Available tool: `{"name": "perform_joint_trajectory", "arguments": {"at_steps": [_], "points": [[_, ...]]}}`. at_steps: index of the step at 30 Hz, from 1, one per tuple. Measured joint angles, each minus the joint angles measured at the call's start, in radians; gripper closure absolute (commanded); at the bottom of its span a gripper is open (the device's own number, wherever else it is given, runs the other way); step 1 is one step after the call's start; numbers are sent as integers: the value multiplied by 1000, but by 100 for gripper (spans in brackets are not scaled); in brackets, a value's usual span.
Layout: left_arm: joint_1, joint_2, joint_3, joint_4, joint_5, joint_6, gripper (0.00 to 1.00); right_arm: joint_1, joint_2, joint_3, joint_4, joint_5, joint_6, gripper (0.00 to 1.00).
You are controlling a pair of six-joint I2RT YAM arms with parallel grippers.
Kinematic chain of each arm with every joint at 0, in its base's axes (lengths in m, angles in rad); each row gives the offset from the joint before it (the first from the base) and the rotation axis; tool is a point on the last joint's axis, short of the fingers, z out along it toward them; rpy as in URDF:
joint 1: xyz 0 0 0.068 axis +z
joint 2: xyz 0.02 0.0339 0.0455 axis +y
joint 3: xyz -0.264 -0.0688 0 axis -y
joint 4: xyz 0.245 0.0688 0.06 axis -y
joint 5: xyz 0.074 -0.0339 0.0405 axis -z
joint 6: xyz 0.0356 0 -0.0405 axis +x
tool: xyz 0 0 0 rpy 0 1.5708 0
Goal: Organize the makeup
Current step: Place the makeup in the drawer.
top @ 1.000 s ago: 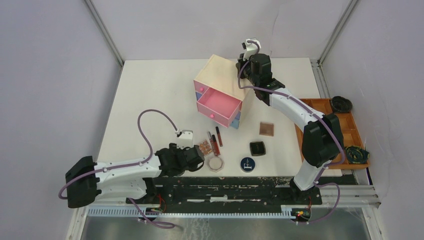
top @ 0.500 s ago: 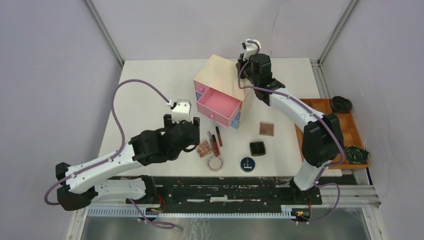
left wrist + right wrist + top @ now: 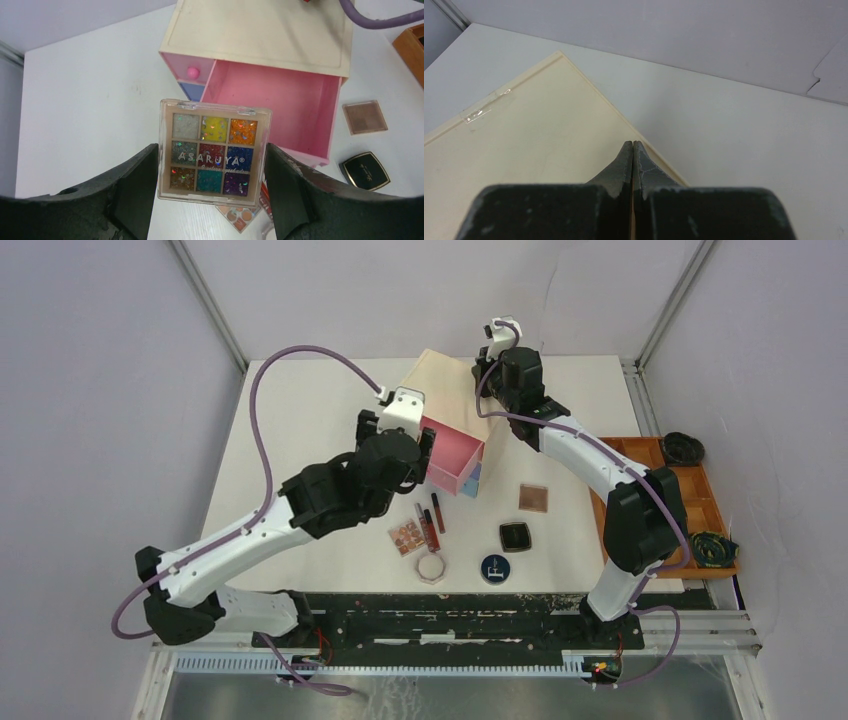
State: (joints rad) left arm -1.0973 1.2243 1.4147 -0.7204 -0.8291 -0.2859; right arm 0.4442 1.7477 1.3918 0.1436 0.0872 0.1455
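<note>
The left gripper [image 3: 212, 161] pinches a glitter eyeshadow palette [image 3: 214, 150] over the counter [image 3: 90, 100], the open, seemingly empty pink drawer [image 3: 280, 100] at its three o'clock; the right gripper [image 3: 633, 150], pressed together, hovers at the drawer box [image 3: 524, 165]; tubes [image 3: 433, 516], compacts [image 3: 515, 536] and jar [image 3: 432, 567] lie unsorted at six o'clock.
</note>
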Motion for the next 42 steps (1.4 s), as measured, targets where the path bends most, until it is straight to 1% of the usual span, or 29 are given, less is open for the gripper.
{"name": "perform_joint_trajectory", "arguments": {"at_steps": [6, 10, 14, 19, 26, 33, 40, 42], "points": [[61, 87, 32, 130, 58, 129, 88, 0, 0, 0, 0, 0, 0, 99], [104, 130, 35, 254, 95, 204, 87, 0, 0, 0, 0, 0, 0, 99], [143, 170, 35, 341, 140, 234, 88, -1, 0, 0, 0, 0, 0, 99], [166, 216, 27, 373, 196, 235, 87, -2, 0, -2, 2, -2, 0, 99], [180, 227, -44, 412, 280, 233, 87, -3, 0, -2, 3, -6, 6, 99], [188, 268, -68, 417, 339, 219, 82, -4, 0, -2, 3, -8, 6, 99], [199, 293, -68, 407, 366, 189, 64, -6, 0, -4, 3, -9, 7, 99], [200, 294, -63, 385, 368, 177, 57, -6, 0, -5, 3, -9, 7, 99]]}}
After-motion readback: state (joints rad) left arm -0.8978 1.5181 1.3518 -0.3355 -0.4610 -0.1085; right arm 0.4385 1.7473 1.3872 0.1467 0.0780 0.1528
